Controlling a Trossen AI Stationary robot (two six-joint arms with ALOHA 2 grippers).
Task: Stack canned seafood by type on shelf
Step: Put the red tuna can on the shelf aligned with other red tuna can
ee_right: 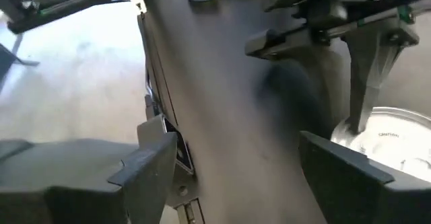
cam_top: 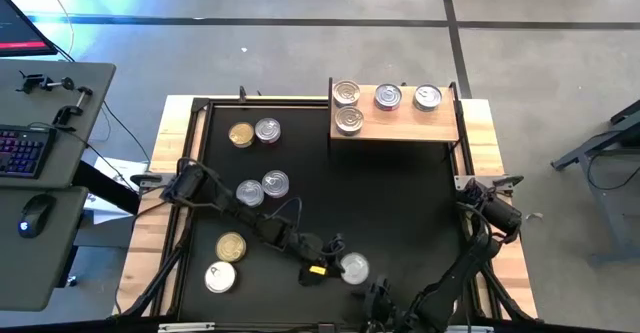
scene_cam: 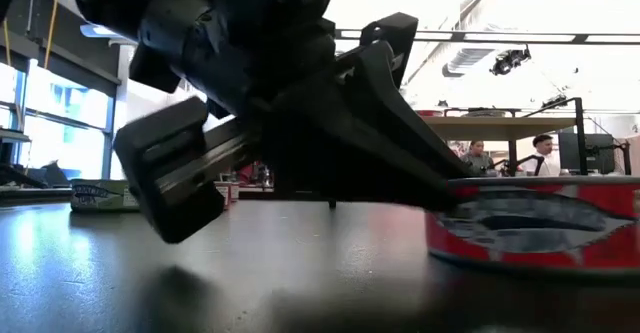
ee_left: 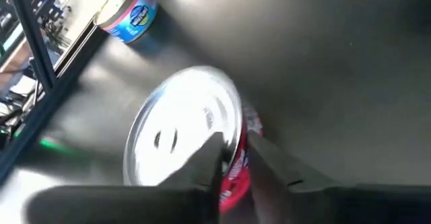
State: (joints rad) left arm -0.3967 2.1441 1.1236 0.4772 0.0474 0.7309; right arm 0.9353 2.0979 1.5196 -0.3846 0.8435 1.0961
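**Four tins on the shelf, one at the left claw**

Four silver-topped tins stood on the light-wood shelf at the table's far right in the high view; seven more lay on the black table. The left gripper reached a silver-topped tin near the front edge. The right gripper waited just in front of it.

The low view showed the left gripper beside a red-sided tin.

In the left wrist view, the fingers sat nearly closed at the tin's rim; a grasp could not be told.

The right wrist view showed the right gripper spread wide, holding nothing.
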